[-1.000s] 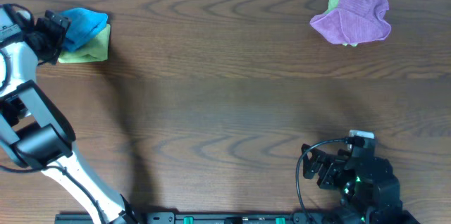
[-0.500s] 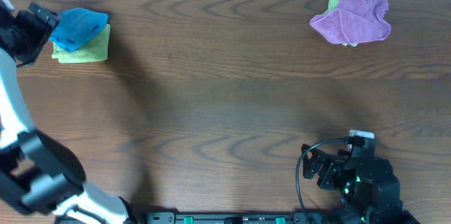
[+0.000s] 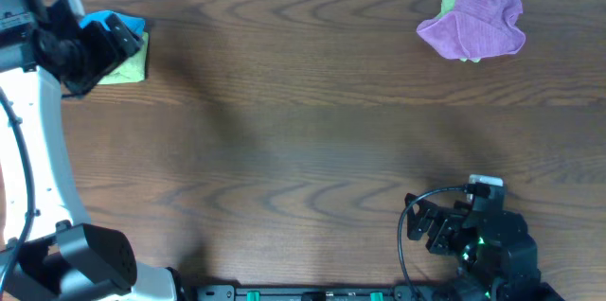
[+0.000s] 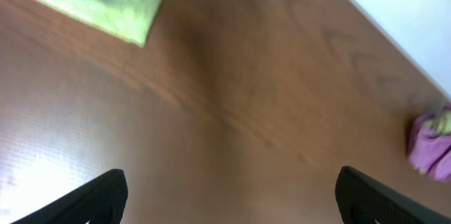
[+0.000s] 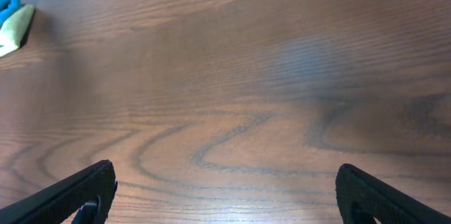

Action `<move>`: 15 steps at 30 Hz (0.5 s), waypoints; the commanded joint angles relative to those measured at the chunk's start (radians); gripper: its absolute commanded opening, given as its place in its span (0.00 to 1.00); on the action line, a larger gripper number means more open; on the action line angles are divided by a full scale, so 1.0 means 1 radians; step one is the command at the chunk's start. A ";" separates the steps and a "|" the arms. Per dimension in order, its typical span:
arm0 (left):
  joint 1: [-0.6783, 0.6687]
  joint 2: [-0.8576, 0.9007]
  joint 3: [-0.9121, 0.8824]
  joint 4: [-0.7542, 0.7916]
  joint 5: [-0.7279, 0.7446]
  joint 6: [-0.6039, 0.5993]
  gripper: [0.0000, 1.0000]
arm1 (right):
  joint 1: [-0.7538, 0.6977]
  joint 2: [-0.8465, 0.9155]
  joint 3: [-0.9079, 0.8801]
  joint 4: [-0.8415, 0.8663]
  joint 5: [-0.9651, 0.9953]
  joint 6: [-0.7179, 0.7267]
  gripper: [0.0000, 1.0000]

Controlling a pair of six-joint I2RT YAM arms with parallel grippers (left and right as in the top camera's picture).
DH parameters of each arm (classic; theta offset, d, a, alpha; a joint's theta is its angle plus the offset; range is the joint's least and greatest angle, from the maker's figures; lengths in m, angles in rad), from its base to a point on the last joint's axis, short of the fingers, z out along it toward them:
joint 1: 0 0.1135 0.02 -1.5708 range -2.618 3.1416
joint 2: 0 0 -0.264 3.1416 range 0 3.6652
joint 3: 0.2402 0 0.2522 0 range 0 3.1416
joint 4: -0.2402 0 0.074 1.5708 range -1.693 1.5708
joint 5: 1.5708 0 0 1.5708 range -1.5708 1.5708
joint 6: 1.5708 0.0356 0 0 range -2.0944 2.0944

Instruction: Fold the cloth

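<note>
The cloth lies bunched at the far left corner of the table, resting on a green cloth. From overhead it is partly hidden by the left gripper, which hangs over its edge with jaws spread wide, holding nothing. The right gripper, near the front right, is likewise spread and empty. A purple cloth lies far right.

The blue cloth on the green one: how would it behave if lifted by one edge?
The blue cloth has soft, rounded edges, so it probably droops limp when lifted. It looks light, likely easy to pinch. Resting on the light green cloth, it may drag that along.
</note>
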State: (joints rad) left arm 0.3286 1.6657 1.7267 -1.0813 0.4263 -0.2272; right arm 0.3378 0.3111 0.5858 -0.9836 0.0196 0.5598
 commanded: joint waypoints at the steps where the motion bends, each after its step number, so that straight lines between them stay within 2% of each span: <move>1: -0.009 -0.012 0.010 -0.016 -0.062 0.040 0.95 | -0.011 -0.006 -0.003 -0.002 0.010 0.012 0.99; 7: -0.018 -0.011 0.010 -0.075 -0.067 0.072 0.95 | -0.011 -0.006 -0.003 -0.001 0.010 0.012 0.99; 15: -0.134 -0.023 -0.043 -0.060 -0.096 0.150 0.95 | -0.011 -0.006 -0.003 -0.001 0.010 0.012 0.99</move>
State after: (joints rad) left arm 0.2356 1.6653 1.7218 -1.1530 0.3607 -0.1284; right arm 0.3374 0.3111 0.5858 -0.9833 0.0193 0.5598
